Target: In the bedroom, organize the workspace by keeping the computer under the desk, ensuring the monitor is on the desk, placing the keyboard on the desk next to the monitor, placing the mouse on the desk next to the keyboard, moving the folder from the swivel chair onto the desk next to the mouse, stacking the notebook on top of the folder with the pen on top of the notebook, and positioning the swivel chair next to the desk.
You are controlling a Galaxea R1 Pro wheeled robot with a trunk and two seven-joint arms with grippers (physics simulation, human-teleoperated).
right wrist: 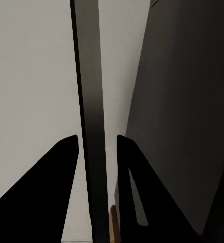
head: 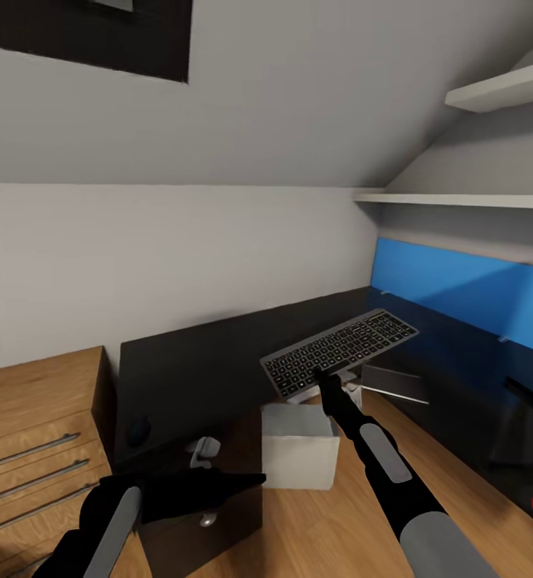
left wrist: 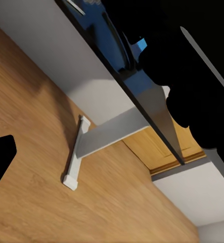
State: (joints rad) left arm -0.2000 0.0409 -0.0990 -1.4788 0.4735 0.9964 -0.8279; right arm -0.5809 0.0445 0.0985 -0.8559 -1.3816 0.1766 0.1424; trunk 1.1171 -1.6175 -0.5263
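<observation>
Keyboard (head: 340,351), slim grey, dark keys, pale lettering

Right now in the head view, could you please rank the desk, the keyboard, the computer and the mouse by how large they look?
1. desk
2. keyboard, held up nearer the camera, so its lead over the computer is unsure
3. computer
4. mouse

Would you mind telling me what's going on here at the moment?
The robot's right tool is holding the keyboard by its near edge, lifted above the black desk. The computer sits on the floor below, the mouse lies on the desk, and the left tool hangs by the desk's near edge.
</observation>
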